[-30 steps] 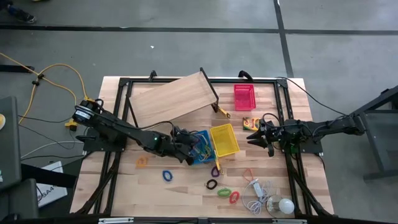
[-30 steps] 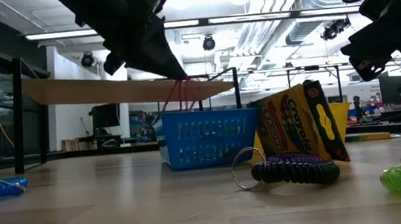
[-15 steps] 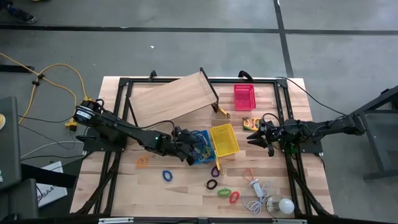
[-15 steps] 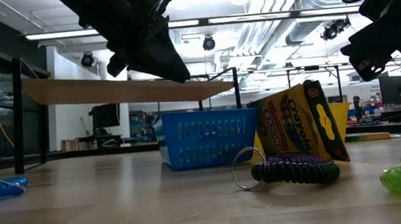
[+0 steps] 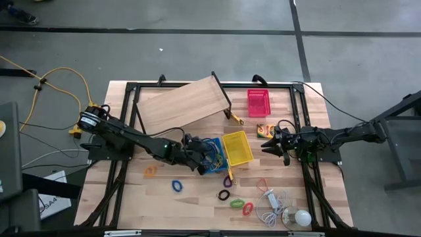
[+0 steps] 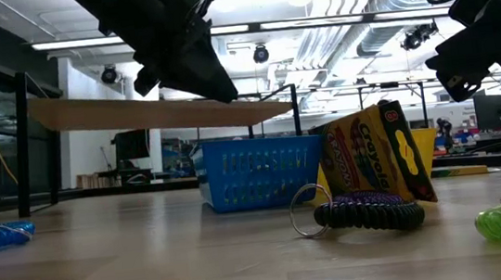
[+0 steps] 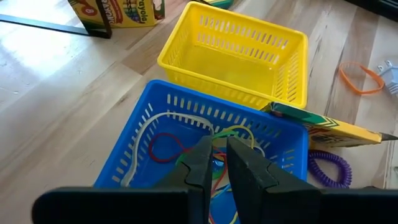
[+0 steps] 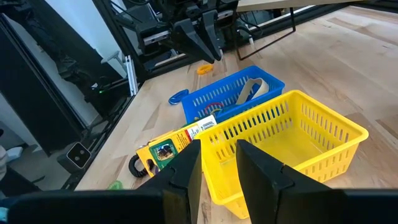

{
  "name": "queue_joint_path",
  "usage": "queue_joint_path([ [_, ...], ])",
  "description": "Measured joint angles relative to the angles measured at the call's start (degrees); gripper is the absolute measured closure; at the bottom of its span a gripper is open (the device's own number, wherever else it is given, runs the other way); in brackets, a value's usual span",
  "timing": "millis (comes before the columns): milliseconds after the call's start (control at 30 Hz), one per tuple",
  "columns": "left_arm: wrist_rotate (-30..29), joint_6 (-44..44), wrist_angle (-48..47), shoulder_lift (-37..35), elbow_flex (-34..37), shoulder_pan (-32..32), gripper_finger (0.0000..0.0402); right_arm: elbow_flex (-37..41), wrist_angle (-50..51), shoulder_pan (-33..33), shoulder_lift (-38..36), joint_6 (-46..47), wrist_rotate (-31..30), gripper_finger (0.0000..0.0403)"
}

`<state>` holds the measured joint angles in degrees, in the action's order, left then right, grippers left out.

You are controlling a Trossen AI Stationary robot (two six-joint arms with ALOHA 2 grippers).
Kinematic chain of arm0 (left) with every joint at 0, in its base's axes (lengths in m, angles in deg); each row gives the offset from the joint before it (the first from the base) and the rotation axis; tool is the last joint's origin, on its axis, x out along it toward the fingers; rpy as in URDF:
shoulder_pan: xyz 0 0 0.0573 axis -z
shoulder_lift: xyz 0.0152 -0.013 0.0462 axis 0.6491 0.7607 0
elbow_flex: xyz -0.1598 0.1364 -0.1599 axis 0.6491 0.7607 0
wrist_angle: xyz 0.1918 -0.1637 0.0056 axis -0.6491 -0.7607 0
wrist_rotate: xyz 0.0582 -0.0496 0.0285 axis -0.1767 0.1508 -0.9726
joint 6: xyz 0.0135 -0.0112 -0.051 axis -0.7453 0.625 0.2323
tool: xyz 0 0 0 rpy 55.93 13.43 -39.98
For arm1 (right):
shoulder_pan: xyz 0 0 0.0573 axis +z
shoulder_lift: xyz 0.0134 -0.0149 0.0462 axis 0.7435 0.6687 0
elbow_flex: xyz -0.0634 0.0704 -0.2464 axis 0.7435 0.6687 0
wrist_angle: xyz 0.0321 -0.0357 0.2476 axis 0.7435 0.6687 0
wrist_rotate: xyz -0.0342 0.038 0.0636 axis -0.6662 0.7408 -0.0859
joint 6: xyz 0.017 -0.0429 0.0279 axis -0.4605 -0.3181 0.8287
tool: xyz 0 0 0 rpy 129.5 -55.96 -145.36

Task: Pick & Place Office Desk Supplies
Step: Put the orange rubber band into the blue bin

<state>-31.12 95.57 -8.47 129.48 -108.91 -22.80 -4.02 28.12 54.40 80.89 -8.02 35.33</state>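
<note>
My left gripper (image 5: 197,160) hovers just above the blue basket (image 5: 212,157), open by a narrow gap (image 7: 219,146), touching nothing. Tan, red, green and yellow rubber bands (image 7: 166,147) lie in that basket. The yellow basket (image 5: 237,147) stands against its right side. One crayon box (image 6: 376,166) leans against the baskets on their near side; another (image 5: 265,130) lies flat farther right. The red basket (image 5: 258,103) sits near the far edge. My right gripper (image 5: 268,145) waits open, right of the yellow basket (image 8: 292,137).
Loose loops lie on the near half of the table: blue (image 5: 176,185), black (image 5: 224,195), green (image 5: 237,203), red (image 5: 248,209), orange (image 5: 150,171). A purple coil (image 6: 370,213) rests by the leaning box. A white bulb with cord (image 5: 301,217) sits near right; a wooden board (image 5: 184,102) stands far left.
A second ago red and tan bands hung from my left gripper's tips into the blue basket. They no longer hang from it and lie in the basket. The left gripper has stayed above the basket.
</note>
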Motion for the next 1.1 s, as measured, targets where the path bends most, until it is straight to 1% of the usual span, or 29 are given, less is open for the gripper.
queue_joint_path([
  [233,0.0,-4.2,1.0,0.0,0.0,1.2,0.0357,0.0,0.0,0.0,0.0,0.0,0.0,0.0314],
  [533,0.1,-8.3,1.1,0.0,0.0,6.1,0.0357,0.0,0.0,0.0,0.0,0.0,0.0,0.0314],
  [800,0.0,-8.3,1.1,0.0,0.0,10.1,0.0357,0.0,0.0,0.0,0.0,0.0,0.0,0.0314],
  [1100,0.0,-8.3,0.9,0.0,-0.1,10.8,0.0357,0.0,0.0,0.0,0.0,0.0,0.0,0.0314],
])
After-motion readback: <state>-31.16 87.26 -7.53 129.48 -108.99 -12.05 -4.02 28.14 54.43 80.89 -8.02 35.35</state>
